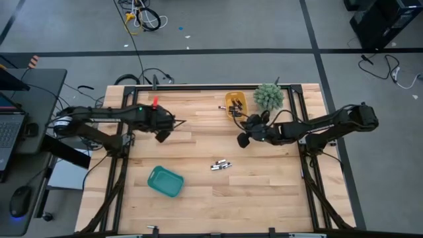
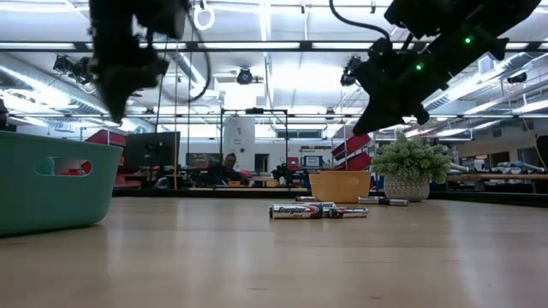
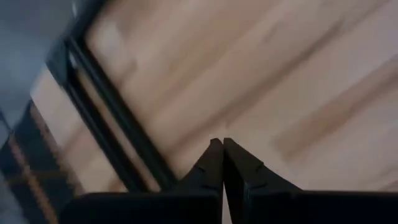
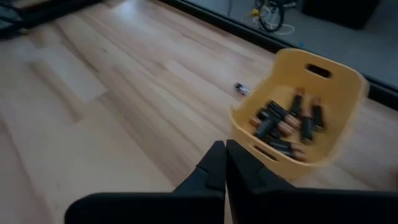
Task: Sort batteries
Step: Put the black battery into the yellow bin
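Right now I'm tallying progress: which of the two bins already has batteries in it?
The yellow bin near the potted plant; dark batteries lie piled inside it. The teal bin looks empty from above.

The rectangular plastic basket (image 1: 165, 181) near the left is teal; the small plastic bin (image 4: 297, 118) at the far side is yellow, holding black-and-copper cylindrical batteries (image 4: 287, 126); the pale wooden tabletop (image 1: 198, 198) shows light plank stripes; the spiky potted plant (image 1: 268, 96) is grey-green.
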Available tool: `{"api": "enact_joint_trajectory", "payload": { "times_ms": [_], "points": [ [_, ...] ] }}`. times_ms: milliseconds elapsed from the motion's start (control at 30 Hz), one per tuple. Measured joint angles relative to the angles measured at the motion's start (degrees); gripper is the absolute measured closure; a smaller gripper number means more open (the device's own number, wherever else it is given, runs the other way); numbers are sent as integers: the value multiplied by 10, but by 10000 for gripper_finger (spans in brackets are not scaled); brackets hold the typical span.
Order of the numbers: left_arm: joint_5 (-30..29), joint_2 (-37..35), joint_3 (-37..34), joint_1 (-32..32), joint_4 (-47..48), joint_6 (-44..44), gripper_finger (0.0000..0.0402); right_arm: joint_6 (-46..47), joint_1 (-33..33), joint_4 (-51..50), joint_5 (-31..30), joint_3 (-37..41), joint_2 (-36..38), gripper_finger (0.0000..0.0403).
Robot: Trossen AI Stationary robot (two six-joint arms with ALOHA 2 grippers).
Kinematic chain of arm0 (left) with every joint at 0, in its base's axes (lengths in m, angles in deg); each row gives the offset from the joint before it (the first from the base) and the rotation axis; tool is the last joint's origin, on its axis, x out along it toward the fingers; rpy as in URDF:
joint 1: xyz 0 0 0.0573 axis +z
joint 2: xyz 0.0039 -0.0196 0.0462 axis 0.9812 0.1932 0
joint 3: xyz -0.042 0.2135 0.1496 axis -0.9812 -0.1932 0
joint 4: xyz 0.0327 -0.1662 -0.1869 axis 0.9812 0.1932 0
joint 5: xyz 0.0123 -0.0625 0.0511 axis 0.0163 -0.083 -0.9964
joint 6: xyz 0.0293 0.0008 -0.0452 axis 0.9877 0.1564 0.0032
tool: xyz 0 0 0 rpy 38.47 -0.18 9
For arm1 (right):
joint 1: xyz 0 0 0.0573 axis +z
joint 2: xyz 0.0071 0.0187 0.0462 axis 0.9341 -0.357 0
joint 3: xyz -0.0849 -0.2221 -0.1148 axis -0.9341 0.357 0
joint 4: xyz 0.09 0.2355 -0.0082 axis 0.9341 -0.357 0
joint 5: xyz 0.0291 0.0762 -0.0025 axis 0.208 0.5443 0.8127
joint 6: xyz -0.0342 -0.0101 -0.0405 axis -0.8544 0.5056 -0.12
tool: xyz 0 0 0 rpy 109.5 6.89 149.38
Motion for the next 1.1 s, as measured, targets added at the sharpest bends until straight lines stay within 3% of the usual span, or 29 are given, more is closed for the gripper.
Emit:
{"api": "enact_joint_trajectory", "payload": {
  "times_ms": [233,333,433,600,867,1100],
  "points": [
    [95,0,-108,63,34,-22,400,-17,22,66,0,0,-45,403],
    [89,3,-158,84,30,-60,400,-29,24,99,0,0,-71,402],
    [87,10,-158,90,-25,-64,401,-41,24,141,0,0,-99,402],
    [87,28,-166,103,-8,-80,401,-48,22,188,0,0,-136,402],
    [121,50,-241,96,-106,-146,400,-49,22,205,3,0,-146,402],
    [84,68,-254,96,-103,-166,400,-65,23,225,5,0,-146,402]
  ]
}}
